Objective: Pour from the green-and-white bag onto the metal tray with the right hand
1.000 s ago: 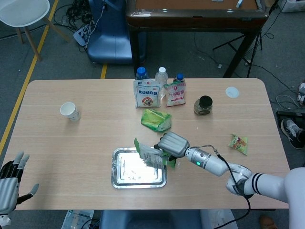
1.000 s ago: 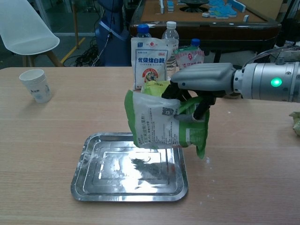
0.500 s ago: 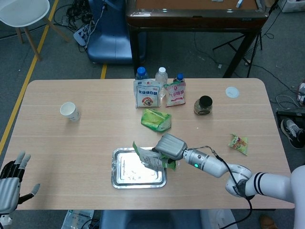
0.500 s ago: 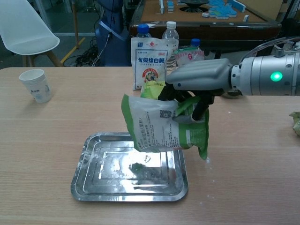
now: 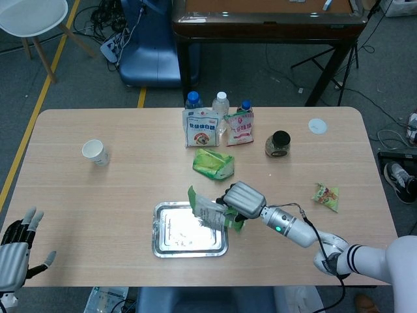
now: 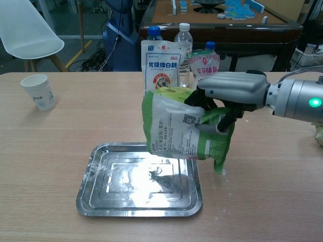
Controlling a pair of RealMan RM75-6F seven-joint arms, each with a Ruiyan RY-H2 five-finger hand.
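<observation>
My right hand (image 6: 229, 96) (image 5: 244, 199) grips the green-and-white bag (image 6: 184, 131) (image 5: 210, 210) from above and holds it in the air over the right side of the metal tray (image 6: 101, 194) (image 5: 159, 244). The bag lies tilted on its side, its left end over the tray. A small dark reflection shows on the tray under the bag. My left hand (image 5: 14, 251) shows only in the head view, off the table's near left corner, fingers spread and holding nothing.
A paper cup (image 6: 39, 92) (image 5: 96, 152) stands at the left. Behind the tray are a white pouch (image 6: 160, 65), a pink pouch (image 6: 204, 63), several bottles (image 6: 182, 38) and a green packet (image 5: 213, 163). A dark jar (image 5: 279, 144), a white lid (image 5: 317, 126) and a small snack packet (image 5: 326, 195) lie to the right.
My right hand has shifted right with the bag and lifted its left end a little. The dark reflection on the tray has shifted with the bag.
</observation>
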